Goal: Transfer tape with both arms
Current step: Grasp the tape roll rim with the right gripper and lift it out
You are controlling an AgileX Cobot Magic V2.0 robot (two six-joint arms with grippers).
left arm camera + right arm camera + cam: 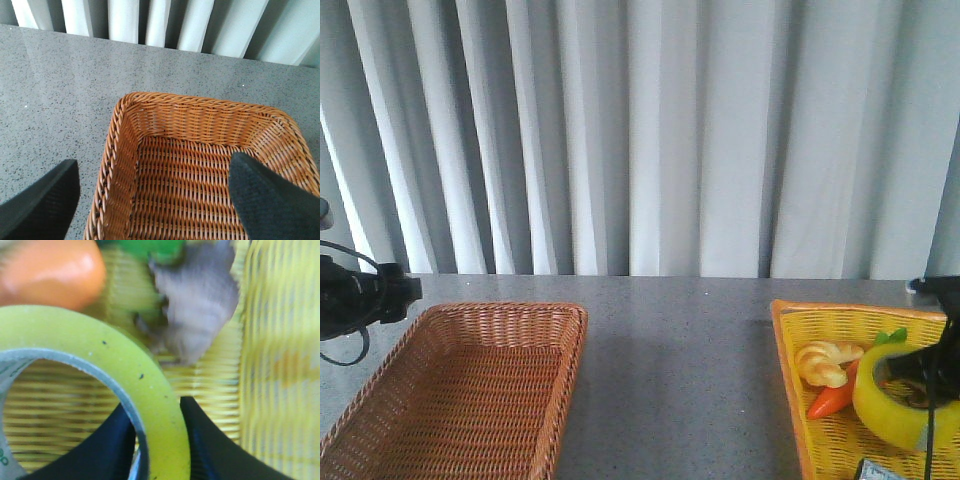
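The yellow tape roll point(900, 410) sits in the yellow basket point(820, 445) at the front right. In the right wrist view the tape point(100, 352) fills the lower left of the frame, with its white core on the inside. My right gripper point(157, 440) is shut on the roll's wall, one finger inside the ring and one outside. In the front view only part of that arm point(945, 345) shows above the roll. My left gripper point(152, 200) is open and empty, one finger over the brown wicker basket point(200, 112) and one outside its rim.
An orange toy carrot point(832, 398) and a pale yellow toy point(825, 362) lie next to the tape in the yellow basket. The brown wicker basket point(470, 400) stands at the front left. Grey tabletop point(680, 350) lies between the baskets. Curtains hang behind.
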